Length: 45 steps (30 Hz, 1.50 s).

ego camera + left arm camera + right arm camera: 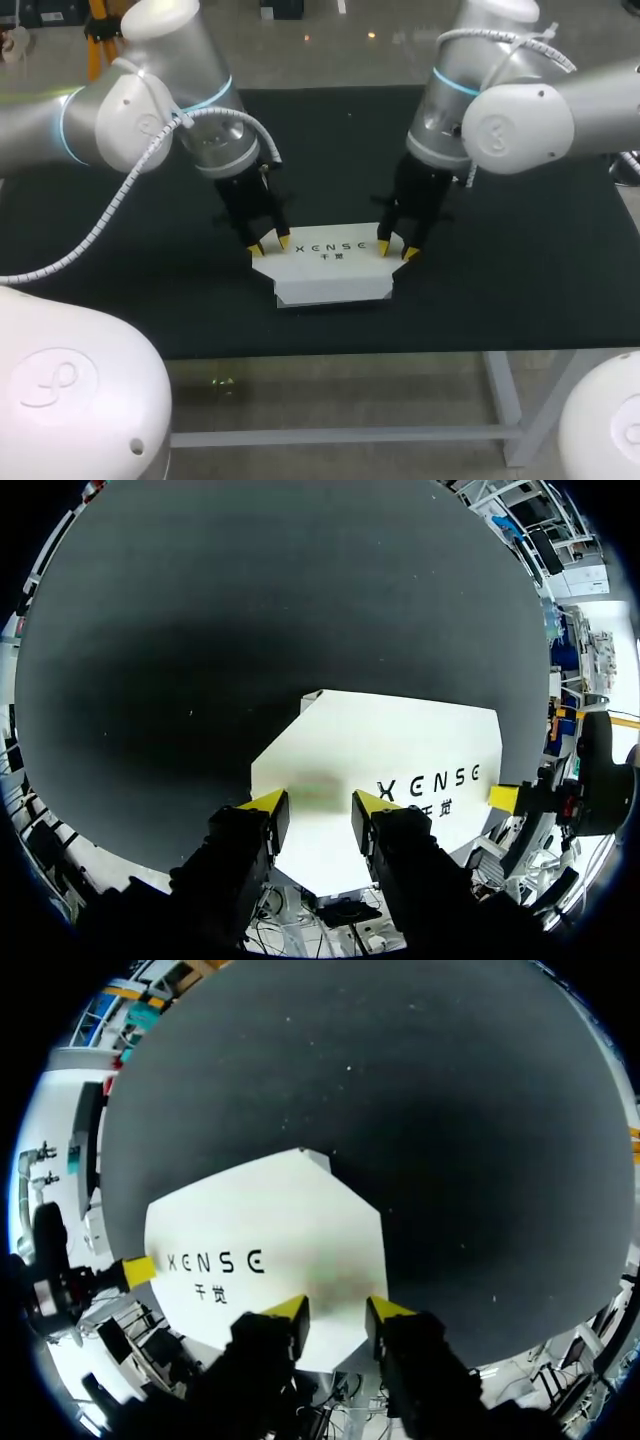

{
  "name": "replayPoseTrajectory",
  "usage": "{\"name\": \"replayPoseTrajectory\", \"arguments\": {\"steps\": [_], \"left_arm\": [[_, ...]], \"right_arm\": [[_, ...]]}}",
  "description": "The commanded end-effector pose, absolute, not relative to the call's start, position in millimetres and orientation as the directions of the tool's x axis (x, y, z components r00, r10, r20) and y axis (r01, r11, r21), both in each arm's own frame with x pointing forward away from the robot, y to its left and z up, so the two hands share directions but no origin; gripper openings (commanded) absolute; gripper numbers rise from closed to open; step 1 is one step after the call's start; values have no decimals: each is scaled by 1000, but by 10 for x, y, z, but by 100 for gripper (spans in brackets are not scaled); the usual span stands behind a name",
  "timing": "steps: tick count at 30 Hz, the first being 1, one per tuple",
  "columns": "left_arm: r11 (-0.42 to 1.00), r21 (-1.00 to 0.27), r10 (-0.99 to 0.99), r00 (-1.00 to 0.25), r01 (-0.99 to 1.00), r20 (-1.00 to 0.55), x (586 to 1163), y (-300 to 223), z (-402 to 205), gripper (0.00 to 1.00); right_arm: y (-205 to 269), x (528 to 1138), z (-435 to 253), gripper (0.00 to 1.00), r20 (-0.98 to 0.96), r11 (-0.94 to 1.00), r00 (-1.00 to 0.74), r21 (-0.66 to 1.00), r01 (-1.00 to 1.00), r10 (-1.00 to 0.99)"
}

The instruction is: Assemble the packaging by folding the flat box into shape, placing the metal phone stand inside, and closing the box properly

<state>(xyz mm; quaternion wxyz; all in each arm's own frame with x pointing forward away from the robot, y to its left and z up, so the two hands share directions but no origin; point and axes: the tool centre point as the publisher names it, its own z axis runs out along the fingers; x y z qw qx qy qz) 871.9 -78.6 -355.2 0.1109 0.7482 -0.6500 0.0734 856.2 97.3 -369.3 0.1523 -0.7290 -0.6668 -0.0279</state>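
Observation:
A white box (330, 265) with dark print on its top lies near the front middle of the black table. My left gripper (271, 245) stands over the box's left back corner, open, its yellow tips on or just above the top face. My right gripper (396, 250) is at the right back corner, also open. In the left wrist view the box (400, 750) spreads out ahead of and under my gripper (320, 805). The right wrist view shows the box (270, 1240) under my gripper (337, 1310) in the same way. No metal phone stand is visible.
The black table top (520, 270) stretches out on both sides of the box and behind it. Its front edge (400, 352) runs close to the box's near side.

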Motion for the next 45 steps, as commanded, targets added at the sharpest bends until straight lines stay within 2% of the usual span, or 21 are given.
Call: {"name": "replayPoseTrajectory", "arguments": {"steps": [1,9,13,15,19,24,34,45], "left_arm": [[-132,68,-958,145,-989,248,8712,-796,-3548,47],[-132,68,-958,145,-989,248,8712,-796,-3548,47],[-132,68,-958,145,-989,248,8712,-796,-3548,53],[-132,68,-958,145,-989,248,8712,-796,-3548,49],[-132,68,-958,145,-989,248,8712,-796,-3548,51],[-132,68,-958,145,-989,248,8712,-796,-3548,42],[-115,26,-965,118,-993,234,8631,-821,-3569,46],[-97,-28,-966,88,-995,242,8562,-849,-3610,50]], "right_arm": [[972,8553,-3679,43,241,-65,109,-186,980,964],[972,8553,-3679,42,241,-65,109,-186,980,964],[972,8553,-3679,40,241,-65,109,-186,980,964],[972,8553,-3679,41,241,-65,109,-186,980,964],[972,8553,-3679,40,241,-65,109,-186,980,964],[972,8553,-3679,37,241,-65,109,-186,980,964],[961,8485,-3736,44,217,-83,108,-120,989,970],[955,8488,-3817,41,226,-73,88,-73,995,970]]}}
